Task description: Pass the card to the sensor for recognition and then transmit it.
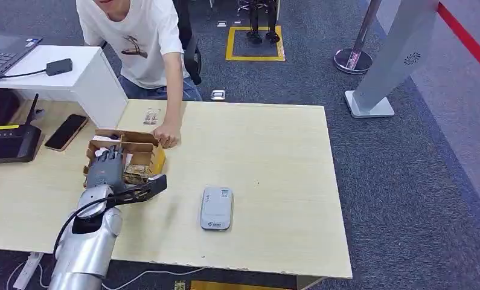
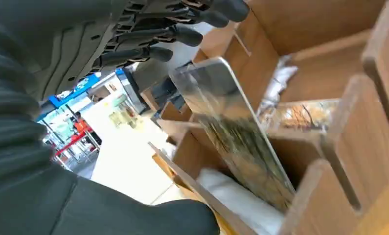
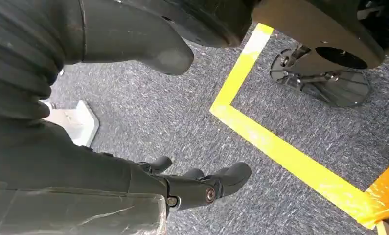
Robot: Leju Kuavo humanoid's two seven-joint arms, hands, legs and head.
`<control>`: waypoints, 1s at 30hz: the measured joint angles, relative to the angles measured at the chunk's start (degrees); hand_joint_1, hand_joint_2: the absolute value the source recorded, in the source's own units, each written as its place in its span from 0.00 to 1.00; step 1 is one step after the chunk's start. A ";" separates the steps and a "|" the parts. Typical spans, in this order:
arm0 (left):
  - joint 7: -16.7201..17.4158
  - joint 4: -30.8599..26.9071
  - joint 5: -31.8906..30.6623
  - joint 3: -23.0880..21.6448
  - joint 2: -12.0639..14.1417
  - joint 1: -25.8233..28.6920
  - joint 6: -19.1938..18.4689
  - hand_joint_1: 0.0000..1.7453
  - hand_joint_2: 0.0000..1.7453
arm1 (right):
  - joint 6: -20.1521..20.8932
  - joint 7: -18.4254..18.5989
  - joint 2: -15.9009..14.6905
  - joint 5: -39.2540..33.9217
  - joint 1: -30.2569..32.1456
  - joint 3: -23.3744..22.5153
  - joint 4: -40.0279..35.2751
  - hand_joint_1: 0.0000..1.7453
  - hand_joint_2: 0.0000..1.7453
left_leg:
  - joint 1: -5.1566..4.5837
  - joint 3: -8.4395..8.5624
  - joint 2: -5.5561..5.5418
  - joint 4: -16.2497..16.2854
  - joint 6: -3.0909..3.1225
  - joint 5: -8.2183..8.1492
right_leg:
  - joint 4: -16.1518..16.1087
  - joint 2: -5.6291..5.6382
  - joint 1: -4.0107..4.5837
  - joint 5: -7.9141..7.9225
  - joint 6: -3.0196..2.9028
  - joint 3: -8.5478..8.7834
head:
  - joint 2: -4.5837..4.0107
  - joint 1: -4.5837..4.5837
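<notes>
On the desk (image 1: 273,157), the left robot hand (image 1: 107,166) hovers over the cardboard organizer (image 1: 145,145) with fingers spread and holding nothing, above an upright card (image 2: 231,127) in its slot. A person's hand (image 1: 166,136) rests on the organizer's rim, and the grey sensor (image 1: 217,208) lies further right. The right robot hand (image 3: 197,183) hangs over carpet, fingers apart and empty.

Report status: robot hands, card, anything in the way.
Left robot hand open over cardboard organizer, card ungripped. Right robot hand hanging, empty. Person's hand on organizer. Sensor unobstructed.
</notes>
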 joint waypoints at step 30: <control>-5.44 8.57 0.00 -0.18 2.14 -11.90 -3.93 0.00 1.00 | 0.15 -0.26 -0.42 -0.35 -0.62 0.02 0.11 0.00 1.00 | 0.01 -0.03 -0.01 0.02 0.00 0.09 | 0.00 -0.01 0.01 0.08 -0.01 -0.05 | 0.00 0.00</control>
